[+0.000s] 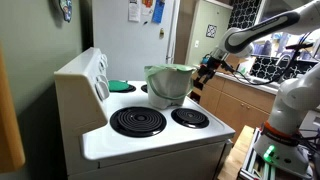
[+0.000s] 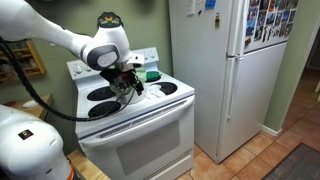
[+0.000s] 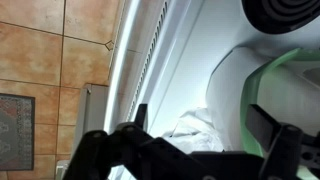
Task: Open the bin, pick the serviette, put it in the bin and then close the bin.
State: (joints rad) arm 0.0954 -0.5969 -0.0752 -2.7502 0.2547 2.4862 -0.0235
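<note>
1. The bin (image 1: 168, 88), round, tapered, pale grey with a green rim, is seen on the white stove (image 1: 150, 143) among black coil burners (image 1: 137, 121).
2. The gripper (image 1: 202, 77) is held just beside it, jaws apart.
3. A crumpled white serviette (image 3: 192, 126) is partly hidden by the dark fingers (image 3: 105, 150); the lid cannot be made out.
4. A white fridge (image 2: 225, 70) and brown tiled floor (image 3: 60, 50) are noted.

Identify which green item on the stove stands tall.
The bin, grey-sided with a green rim; the green disc beside it lies flat.
</note>
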